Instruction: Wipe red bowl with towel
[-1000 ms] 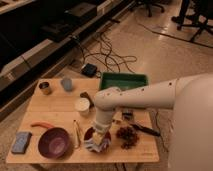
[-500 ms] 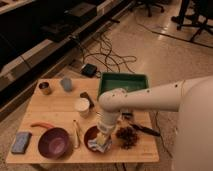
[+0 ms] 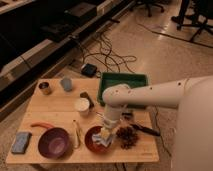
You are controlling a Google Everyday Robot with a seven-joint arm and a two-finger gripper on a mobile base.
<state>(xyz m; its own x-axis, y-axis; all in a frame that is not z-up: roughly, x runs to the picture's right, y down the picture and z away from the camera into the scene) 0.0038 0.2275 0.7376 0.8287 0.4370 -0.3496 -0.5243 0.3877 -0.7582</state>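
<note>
Shifted slightly, gripper [image 3: 106, 135] — clamped on towel [image 3: 104, 140] — hides red bowl's [image 3: 91, 140] middle.

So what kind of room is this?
Probably a lab or workshop: cables trail over a bare floor beside a wooden table, where the gripper presses a towel into the red bowl.

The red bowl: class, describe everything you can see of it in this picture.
The red bowl is round, orange-red and glossy inside, somewhat narrower than the purple bowl to its left. It sits upright near the front edge of the wooden table, with a dark clump beside it on the right. The gripper, shut on the towel, reaches down into it from above, so the pale cloth covers much of the right part of its inside. Only its left and front inside and rim show.
</note>
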